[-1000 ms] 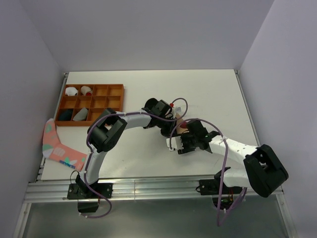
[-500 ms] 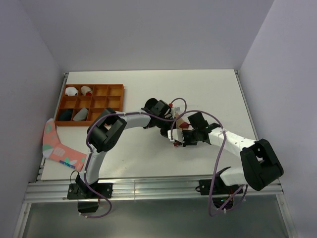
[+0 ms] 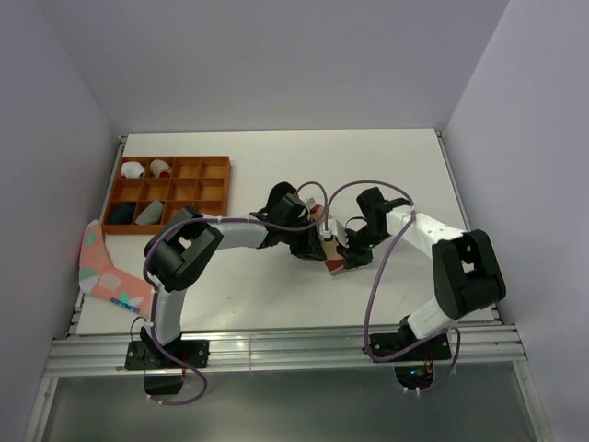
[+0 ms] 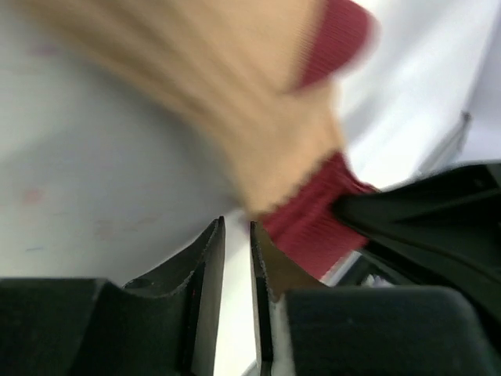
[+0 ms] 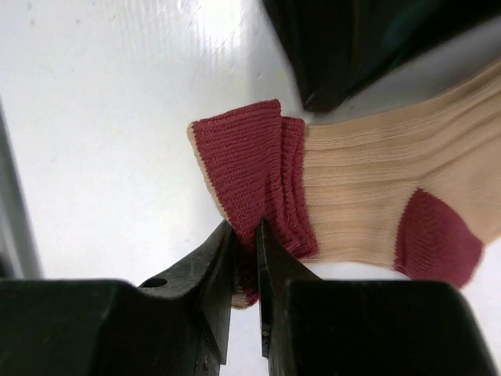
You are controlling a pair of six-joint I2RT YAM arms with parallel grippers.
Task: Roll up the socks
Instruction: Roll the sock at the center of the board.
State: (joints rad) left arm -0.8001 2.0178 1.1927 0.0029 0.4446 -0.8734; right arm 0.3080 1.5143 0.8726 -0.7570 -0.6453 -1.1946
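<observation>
The left arm bends at a raised elbow and lies low across the bench (image 3: 276,166) toward its middle. Its end effector (image 4: 236,235) has the fingers a narrow slit apart, with bare white surface showing between them and nothing held. The right arm folds sharply, its forearm running away from the base before the wrist tips back down and leftward. The two end effectors sit just beside each other over the tan sock (image 5: 368,204), which lies mid-bench between them.

The right end effector (image 5: 243,235) is clamped on the sock's maroon cuff (image 5: 243,164), and the doubled edge of fabric disappears between the black fingers. The sock is a soft ribbed knit. Its cuff is folded over in thick layers, and a rounded maroon heel patch (image 5: 434,239) is set into the tan body. The left wrist view is blurred.

The bench is smooth, glossy and white. An orange tray (image 3: 227,184) of square compartments sits far left. A pink sock (image 3: 103,267) lies by the bench's left edge.
</observation>
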